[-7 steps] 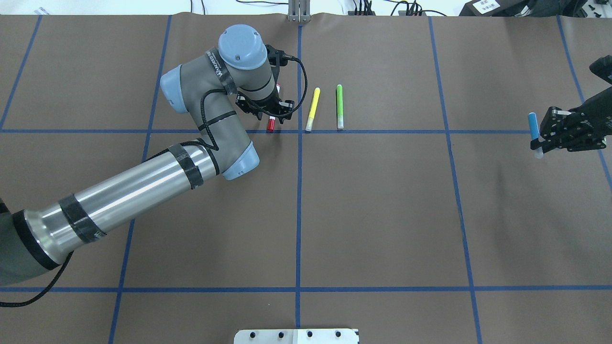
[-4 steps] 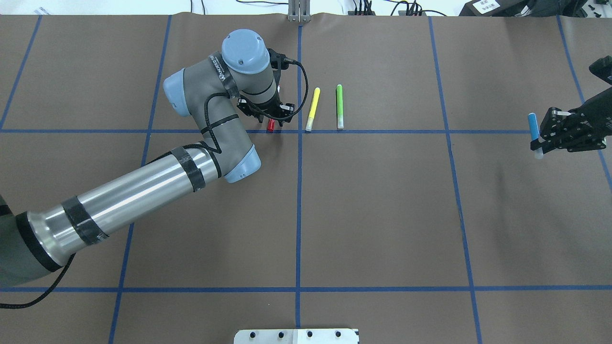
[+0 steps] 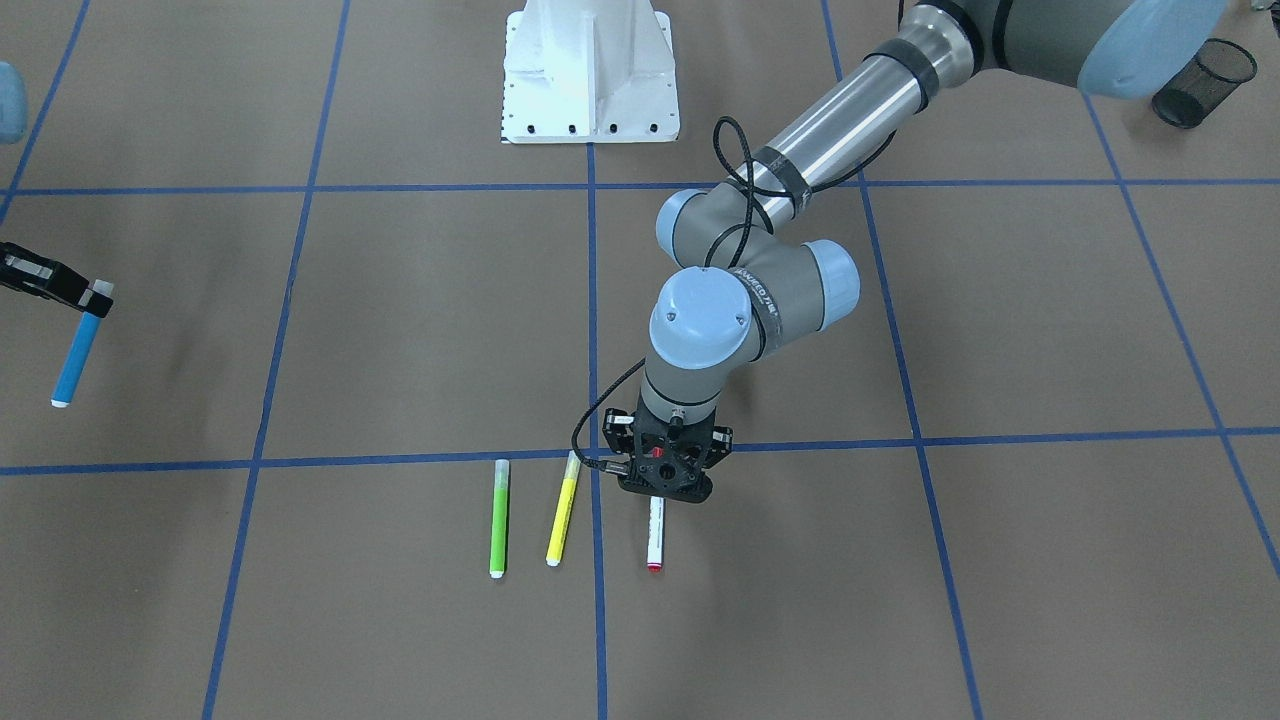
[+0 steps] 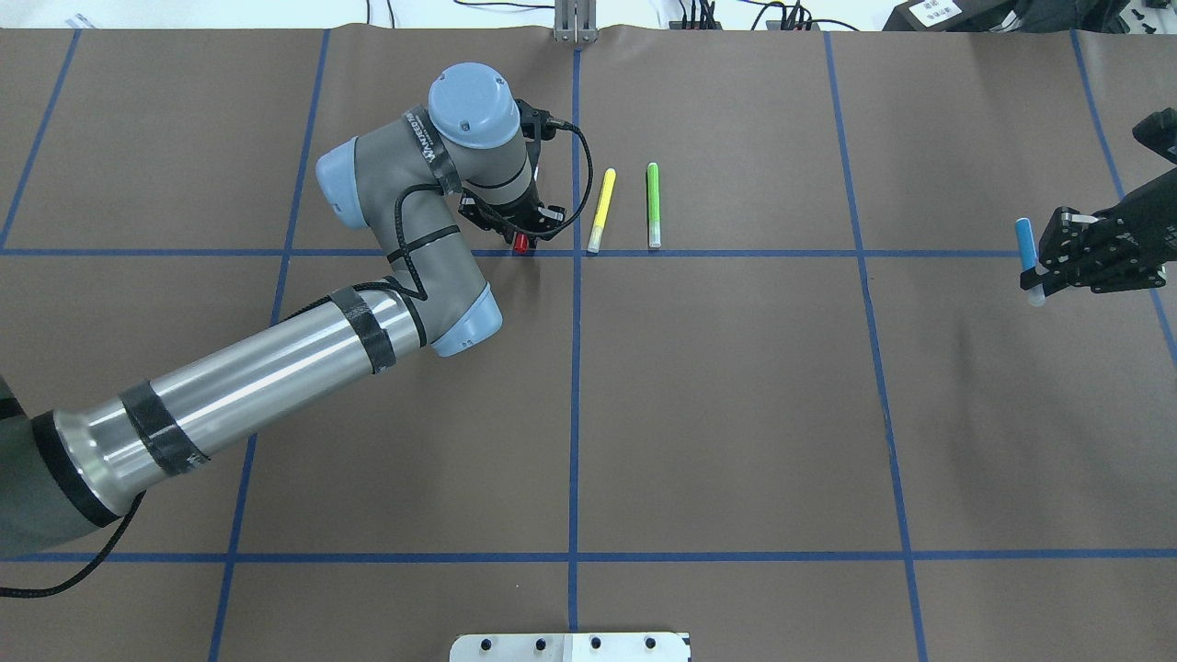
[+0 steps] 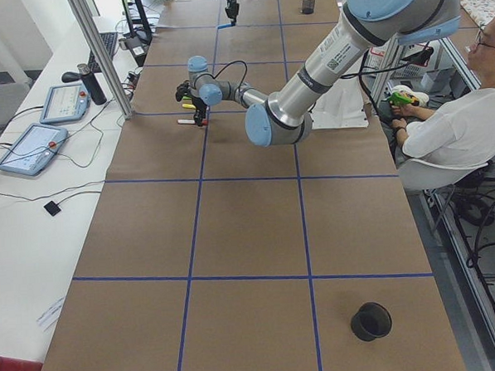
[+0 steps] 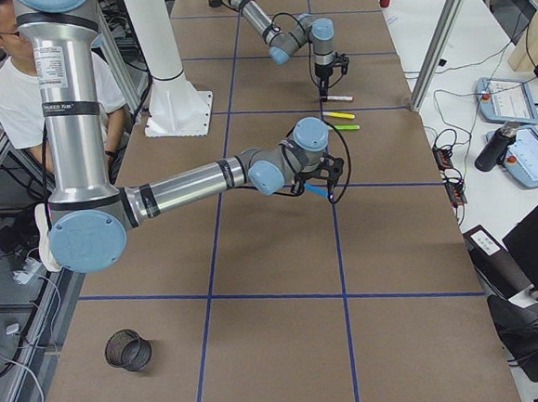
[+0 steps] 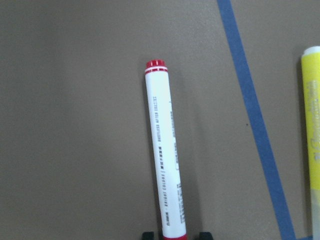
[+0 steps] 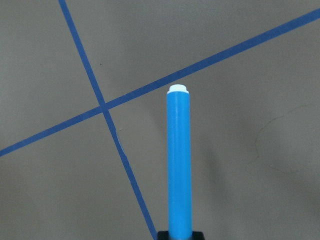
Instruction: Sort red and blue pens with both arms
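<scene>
The red pen (image 7: 165, 160), white barrel with a red cap, lies flat on the brown table just left of the centre blue line (image 4: 521, 243) (image 3: 655, 530). My left gripper (image 3: 657, 490) hangs low over its cap end, open, a fingertip (image 7: 147, 234) on either side of the barrel with small gaps. Only the red cap shows under the wrist in the overhead view. Far to the right, my right gripper (image 4: 1044, 267) is shut on the blue pen (image 4: 1027, 253) and holds it above the table. The blue barrel (image 8: 179, 160) points straight out from the jaws.
A yellow marker (image 4: 601, 210) and a green marker (image 4: 653, 204) lie parallel just right of the red pen. A black mesh cup (image 3: 1203, 82) stands near the robot's left side. The white pedestal (image 3: 590, 70) is at the robot's edge. A person (image 5: 452, 133) sits beside the table.
My left gripper has come down over the red pen and shifted slightly, so less of the pen shows from overhead. The right gripper with the blue pen has stayed still.
</scene>
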